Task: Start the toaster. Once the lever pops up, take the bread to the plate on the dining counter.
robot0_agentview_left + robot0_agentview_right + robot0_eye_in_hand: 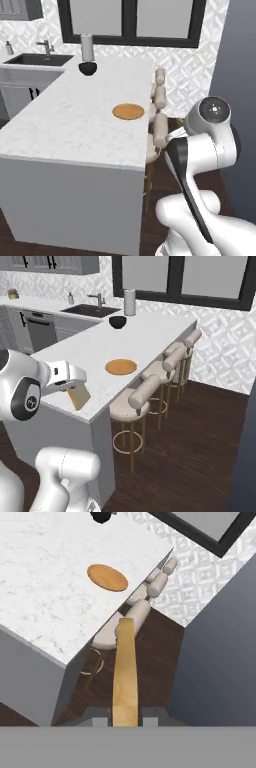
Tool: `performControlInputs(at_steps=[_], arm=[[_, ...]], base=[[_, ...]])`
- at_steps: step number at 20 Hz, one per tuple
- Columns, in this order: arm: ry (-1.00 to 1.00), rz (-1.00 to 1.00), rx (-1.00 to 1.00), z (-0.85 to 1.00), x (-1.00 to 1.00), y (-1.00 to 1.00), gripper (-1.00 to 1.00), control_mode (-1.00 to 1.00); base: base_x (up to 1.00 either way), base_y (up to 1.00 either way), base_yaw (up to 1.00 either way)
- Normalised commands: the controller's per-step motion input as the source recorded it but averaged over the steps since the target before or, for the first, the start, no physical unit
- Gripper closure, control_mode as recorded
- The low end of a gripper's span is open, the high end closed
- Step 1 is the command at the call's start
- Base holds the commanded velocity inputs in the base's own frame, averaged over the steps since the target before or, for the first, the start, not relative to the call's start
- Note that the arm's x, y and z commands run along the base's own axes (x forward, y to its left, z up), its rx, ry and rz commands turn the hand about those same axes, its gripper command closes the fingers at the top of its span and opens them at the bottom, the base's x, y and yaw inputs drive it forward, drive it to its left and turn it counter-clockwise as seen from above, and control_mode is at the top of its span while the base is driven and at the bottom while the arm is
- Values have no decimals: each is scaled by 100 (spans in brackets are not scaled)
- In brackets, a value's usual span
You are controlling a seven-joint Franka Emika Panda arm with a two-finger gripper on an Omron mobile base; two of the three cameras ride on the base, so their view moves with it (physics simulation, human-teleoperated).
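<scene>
My gripper is shut on the bread, a thin golden-tan slice that hangs tilted beside the near corner of the dining counter. In the hand view the bread runs edge-on up from between the finger tips of the gripper, over the floor just off the counter's corner. The orange-tan plate lies flat and bare near the counter's stool-side edge, ahead of the bread. The toaster is out of view.
A small black bowl and a paper towel roll stand at the counter's far end. Pale round stools line its right side. A sink sits on the wall counter behind.
</scene>
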Motion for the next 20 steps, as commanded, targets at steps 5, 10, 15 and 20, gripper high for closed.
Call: performControlInputs(at_steps=[5,10,15,20], arm=[[0,0,0,0,0,0,100,100],[0,0,0,0,0,0,100,100],[0,0,0,0,0,0,100,100],[0,0,0,0,0,0,100,100]], base=[[5,-59,64],[17,-75,56],[47,-73,52],[32,-87,47]])
